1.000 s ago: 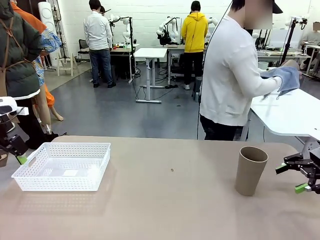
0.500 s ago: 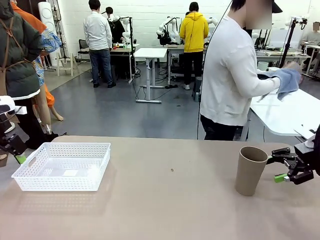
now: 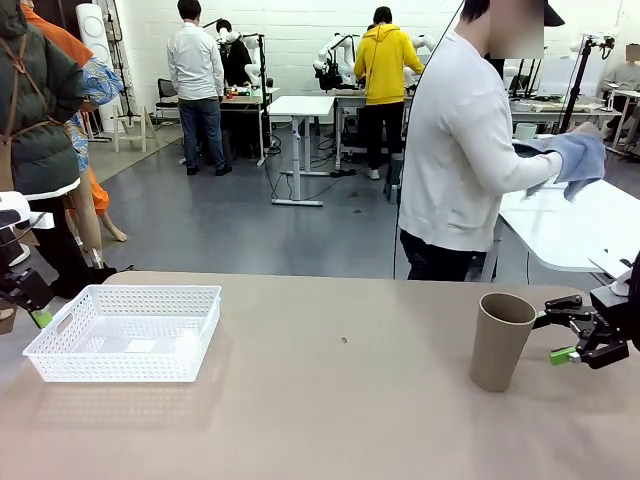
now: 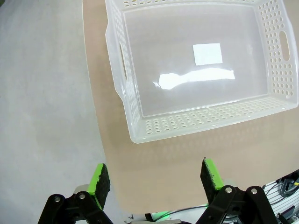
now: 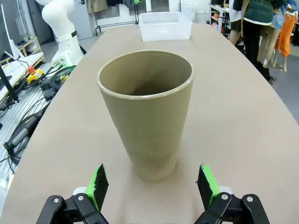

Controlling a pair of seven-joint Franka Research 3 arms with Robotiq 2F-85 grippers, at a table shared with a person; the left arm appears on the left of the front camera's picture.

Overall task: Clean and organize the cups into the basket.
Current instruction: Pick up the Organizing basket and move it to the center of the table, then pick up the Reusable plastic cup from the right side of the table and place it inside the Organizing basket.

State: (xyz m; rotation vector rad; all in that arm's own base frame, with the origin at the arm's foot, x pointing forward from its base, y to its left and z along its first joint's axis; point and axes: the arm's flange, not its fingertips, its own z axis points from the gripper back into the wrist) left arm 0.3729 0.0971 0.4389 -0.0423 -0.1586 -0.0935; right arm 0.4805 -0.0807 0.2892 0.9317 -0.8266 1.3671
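One upright tan-brown tapered tumbler faces your right gripper, wide open and empty, evidently aligned for grasping; left gripper, likewise open and empty, hovers by white perforated plastic basket

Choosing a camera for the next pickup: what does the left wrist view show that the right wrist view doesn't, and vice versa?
Left wrist view: the open left hand at the edge of the table, looking down into the basket, a white label on its floor. Right wrist view: the open right hand just short of the upright tan cup, not touching it. Shared: the basket, far off in the right wrist view, and the table.
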